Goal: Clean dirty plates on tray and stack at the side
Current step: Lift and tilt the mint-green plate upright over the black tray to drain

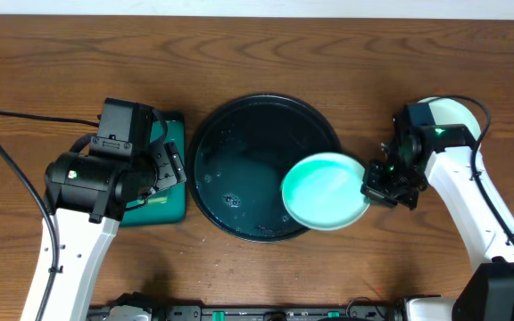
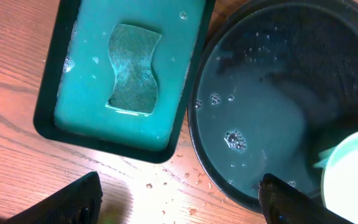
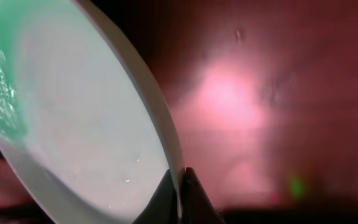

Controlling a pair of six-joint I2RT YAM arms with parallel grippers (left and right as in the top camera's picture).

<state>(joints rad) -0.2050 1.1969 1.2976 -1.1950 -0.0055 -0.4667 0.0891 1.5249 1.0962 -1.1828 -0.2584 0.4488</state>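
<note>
The black round tray (image 1: 239, 152) sits mid-table with soapy water in it; it also shows in the left wrist view (image 2: 260, 93). My right gripper (image 1: 370, 185) is shut on the right rim of a pale mint plate (image 1: 326, 191), held tilted over the tray's right edge. In the right wrist view the fingers (image 3: 180, 193) pinch that plate's rim (image 3: 73, 112), which has a teal smear at its upper left. Another pale plate (image 1: 458, 114) lies on the table at the right, partly hidden by the right arm. My left gripper (image 2: 179, 205) is open and empty, hovering above the right part of the sponge tray.
A green rectangular sponge tray (image 1: 175, 209) stands left of the black tray. It holds teal liquid and a green sponge (image 2: 132, 68). Water drops lie on the wood between the two trays. A black cable runs along the far left of the table.
</note>
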